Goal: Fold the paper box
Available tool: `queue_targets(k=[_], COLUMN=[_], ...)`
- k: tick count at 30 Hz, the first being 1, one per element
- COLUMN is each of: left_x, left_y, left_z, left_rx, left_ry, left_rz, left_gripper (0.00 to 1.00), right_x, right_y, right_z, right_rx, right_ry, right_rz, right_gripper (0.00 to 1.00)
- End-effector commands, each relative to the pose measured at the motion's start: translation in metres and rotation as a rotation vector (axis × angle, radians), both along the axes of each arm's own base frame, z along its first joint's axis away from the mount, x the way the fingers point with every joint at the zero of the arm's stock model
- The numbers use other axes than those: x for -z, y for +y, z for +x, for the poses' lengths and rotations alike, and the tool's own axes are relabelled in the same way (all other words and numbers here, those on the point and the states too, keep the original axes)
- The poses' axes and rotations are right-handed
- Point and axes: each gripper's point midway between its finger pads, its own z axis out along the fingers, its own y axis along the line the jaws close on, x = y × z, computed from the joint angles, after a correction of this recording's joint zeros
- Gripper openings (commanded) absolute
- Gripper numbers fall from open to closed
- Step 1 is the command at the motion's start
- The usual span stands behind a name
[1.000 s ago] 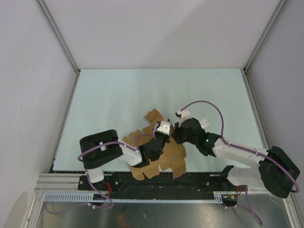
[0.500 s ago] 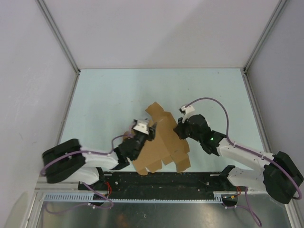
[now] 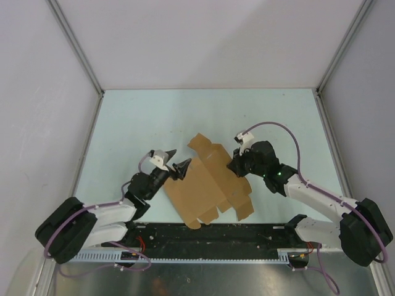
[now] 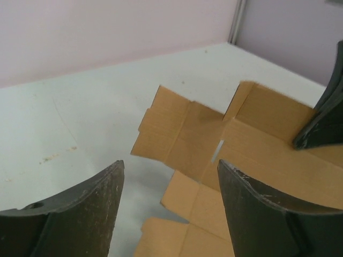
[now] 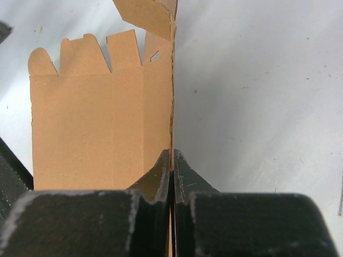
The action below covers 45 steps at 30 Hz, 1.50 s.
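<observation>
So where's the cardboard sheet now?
In the overhead view, the cardboard sheet sits centre-front: the right gripper pinches its right edge, the open left gripper is beside its left.

**Left gripper** (image 3: 177, 159): drawn back from above the paper box (image 3: 207, 185) to just beside its left edge, with the jaws now spread apart. The left arm has risen and swung out toward the near-left corner of the table (image 3: 136, 123).

**Paper box:** formerly bunched beneath both arms, now opened into a flatter sheet lying slightly farther from the near edge.

**Right gripper** (image 3: 236, 166): shifted slightly rightward.
</observation>
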Motion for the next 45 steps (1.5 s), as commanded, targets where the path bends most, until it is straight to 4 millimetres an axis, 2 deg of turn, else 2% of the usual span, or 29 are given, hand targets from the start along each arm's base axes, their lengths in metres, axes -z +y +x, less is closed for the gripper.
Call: queue_targets(k=[1, 2, 7, 11, 18, 20, 21, 22, 27, 31, 36, 42, 45], left_x=[0.012, 0.014, 0.03, 0.044, 0.045, 0.058, 0.054, 0.062, 0.069, 0.082, 0.087, 0.087, 0.093], left_y=[-0.016, -0.011, -0.025, -0.03, -0.028, -0.028, -0.03, -0.032, -0.031, -0.022, -0.015, -0.031, -0.038], left_z=[-0.008, -0.003, 0.001, 0.008, 0.031, 0.035, 0.041, 0.041, 0.043, 0.041, 0.035, 0.035, 0.036], left_rx=[0.214, 0.206, 0.316, 0.348, 0.313, 0.308, 0.309, 0.312, 0.298, 0.243, 0.208, 0.27, 0.283], left_ry=[0.067, 0.078, 0.157, 0.217, 0.262, 0.329, 0.332, 0.373, 0.441, 0.509, 0.545, 0.556, 0.571], left_rz=[-0.014, -0.015, -0.022, -0.023, -0.053, -0.038, -0.036, -0.024, -0.003, 0.027, 0.044, 0.055, 0.08], left_gripper=[0.76, 0.77, 0.77, 0.77, 0.77, 0.76, 0.75, 0.75, 0.72, 0.69, 0.67, 0.65, 0.63], right_x=[-0.02, -0.02, -0.025, -0.021, -0.019, -0.019, -0.019, -0.019, -0.018, -0.019, -0.018, -0.018, -0.018], right_y=[0.01, 0.011, 0.01, 0.005, 0.005, 0.006, 0.006, 0.007, 0.006, 0.006, 0.007, 0.006, 0.006], right_z=[0.002, 0.001, 0.003, -0.001, -0.002, -0.002, -0.002, -0.003, -0.003, -0.003, -0.002, -0.004, -0.004], right_rx=[-0.061, -0.067, -0.064, -0.06, -0.061, -0.065, -0.062, -0.066, -0.063, -0.064, -0.06, -0.062, -0.058], right_ry=[-0.043, -0.043, -0.062, -0.043, -0.037, -0.038, -0.038, -0.038, -0.036, -0.038, -0.041, -0.037, -0.036], right_rz=[0.03, 0.028, 0.028, 0.009, 0.002, 0.001, 0.003, 0.003, -0.002, -0.002, -0.004, -0.008, -0.009], right_gripper=[0.02, 0.02, 0.02, 0.02, 0.02, 0.02, 0.02, 0.02, 0.02, 0.02, 0.02, 0.02, 0.02])
